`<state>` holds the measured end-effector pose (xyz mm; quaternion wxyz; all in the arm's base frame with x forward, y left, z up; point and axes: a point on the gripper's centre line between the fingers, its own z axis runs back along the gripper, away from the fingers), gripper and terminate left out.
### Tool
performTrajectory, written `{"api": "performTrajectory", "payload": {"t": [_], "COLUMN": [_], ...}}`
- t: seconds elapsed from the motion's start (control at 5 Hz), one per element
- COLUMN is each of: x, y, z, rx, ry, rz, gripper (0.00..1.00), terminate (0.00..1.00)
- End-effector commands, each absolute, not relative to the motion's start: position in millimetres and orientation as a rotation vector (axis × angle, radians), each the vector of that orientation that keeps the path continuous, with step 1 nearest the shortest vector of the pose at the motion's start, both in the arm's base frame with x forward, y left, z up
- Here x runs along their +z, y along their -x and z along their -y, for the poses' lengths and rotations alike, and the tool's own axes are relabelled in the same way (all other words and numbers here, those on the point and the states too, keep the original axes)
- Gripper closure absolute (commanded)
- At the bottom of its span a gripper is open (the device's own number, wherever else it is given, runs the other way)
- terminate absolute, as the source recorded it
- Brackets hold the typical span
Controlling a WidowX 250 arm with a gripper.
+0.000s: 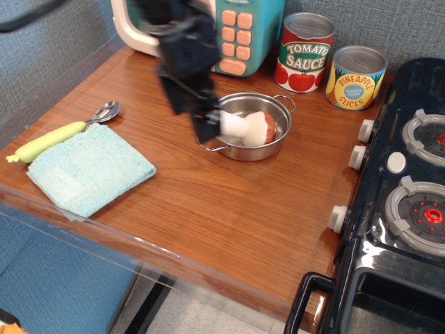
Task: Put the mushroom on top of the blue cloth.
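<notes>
mushroom white stem, reddish-brown cap | blue cloth light teal | spoon yellow handle

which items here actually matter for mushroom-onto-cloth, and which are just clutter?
Part of the job:
mushroom, lying in the steel pan
blue cloth, front left of the table
gripper, blurred, at the pan's left rim

Just lying about:
spoon
toy microwave
tomato sauce can
pineapple can
toy stove
</notes>
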<state>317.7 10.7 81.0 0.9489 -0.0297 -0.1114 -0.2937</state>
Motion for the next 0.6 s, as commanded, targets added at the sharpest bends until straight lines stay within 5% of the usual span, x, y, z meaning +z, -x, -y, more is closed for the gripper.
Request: {"api": "performTrajectory", "payload": {"t": [0.0, 0.4], "x": [73.2, 89.0], "y": [-365.7, -376.2], "z": [-5.8, -8.9], "rx": [-0.608, -0.618], "ry": [-0.021, -0.006], "rz": [0.251, 0.296], "gripper": [0.0, 0.0], "terminate": [0.0, 0.0]}}
